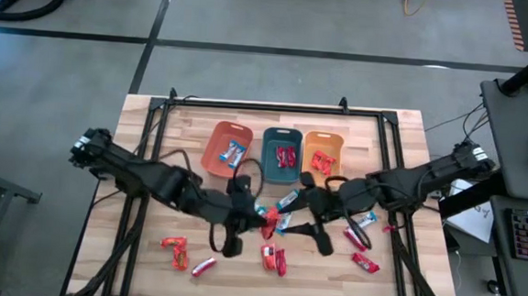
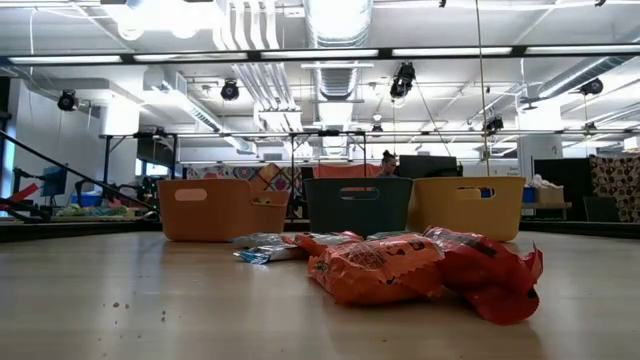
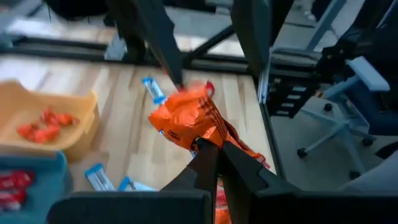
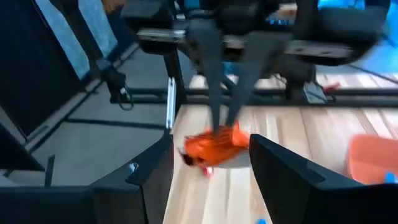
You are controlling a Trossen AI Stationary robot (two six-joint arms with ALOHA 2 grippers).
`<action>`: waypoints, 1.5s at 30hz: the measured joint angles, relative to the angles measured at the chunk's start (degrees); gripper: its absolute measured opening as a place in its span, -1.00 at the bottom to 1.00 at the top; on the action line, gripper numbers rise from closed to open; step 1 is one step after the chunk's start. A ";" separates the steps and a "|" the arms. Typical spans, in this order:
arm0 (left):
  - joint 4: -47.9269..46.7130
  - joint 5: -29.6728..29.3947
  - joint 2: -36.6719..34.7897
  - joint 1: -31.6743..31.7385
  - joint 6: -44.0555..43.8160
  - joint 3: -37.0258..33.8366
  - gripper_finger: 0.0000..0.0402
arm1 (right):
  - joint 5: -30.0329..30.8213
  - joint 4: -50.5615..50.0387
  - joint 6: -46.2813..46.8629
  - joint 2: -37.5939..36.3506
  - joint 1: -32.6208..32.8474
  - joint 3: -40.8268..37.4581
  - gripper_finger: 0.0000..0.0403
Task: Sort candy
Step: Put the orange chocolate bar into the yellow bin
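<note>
My left gripper (image 3: 208,149) pinches a crinkled orange foil-wrapped candy (image 3: 183,118), lifted off the pale wooden table (image 1: 138,250) near its middle. My right gripper (image 4: 211,155) faces it with fingers partly open, holding nothing. Beyond stand three plastic bins: orange (image 1: 225,147), teal (image 1: 281,155), yellow-orange (image 1: 323,153).

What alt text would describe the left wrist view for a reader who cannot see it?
The left gripper is shut on an orange candy, held above the wooden table. Blue-and-white candies lie on the table, and a yellow-orange bin holds orange candies beside a teal bin with red ones.
</note>
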 joint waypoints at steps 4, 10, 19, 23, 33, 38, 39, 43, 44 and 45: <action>0.38 1.38 -1.09 0.73 3.75 0.01 -1.00 | 0.01 8.11 -0.92 2.60 -0.30 0.02 0.00; -0.59 4.02 -1.70 0.88 6.00 -0.01 -1.00 | 1.65 10.40 -0.25 3.79 -1.68 0.11 0.00; -1.69 3.81 -4.46 1.09 10.37 -0.03 -1.00 | 3.08 10.60 -1.02 3.14 -2.58 0.11 0.00; -1.73 3.72 -4.48 1.48 11.52 -0.03 -1.00 | 2.83 11.95 -0.96 3.65 -2.79 0.11 -0.07; -1.74 3.68 -4.15 1.87 12.23 -0.12 -1.00 | 1.00 13.55 -0.89 5.00 -3.26 0.11 -0.59; -1.79 3.68 -4.16 1.89 11.81 -0.12 -1.00 | 1.04 13.50 -1.37 5.05 -3.26 0.11 -0.91; -1.81 3.61 -4.16 1.96 11.01 -0.12 -1.00 | 1.04 13.50 -1.36 5.05 -3.26 0.11 -0.92; -3.68 2.54 -4.26 2.22 7.30 -0.11 -0.97 | 1.42 12.88 -1.31 5.03 -3.36 0.11 -0.93; -5.07 2.39 -4.36 2.32 6.68 -0.02 -0.95 | 1.48 12.59 -1.13 5.00 -3.56 0.11 -0.93; -6.39 2.32 -4.47 2.45 6.13 0.03 -0.92 | 1.45 12.09 -0.70 4.87 -3.74 0.11 -0.94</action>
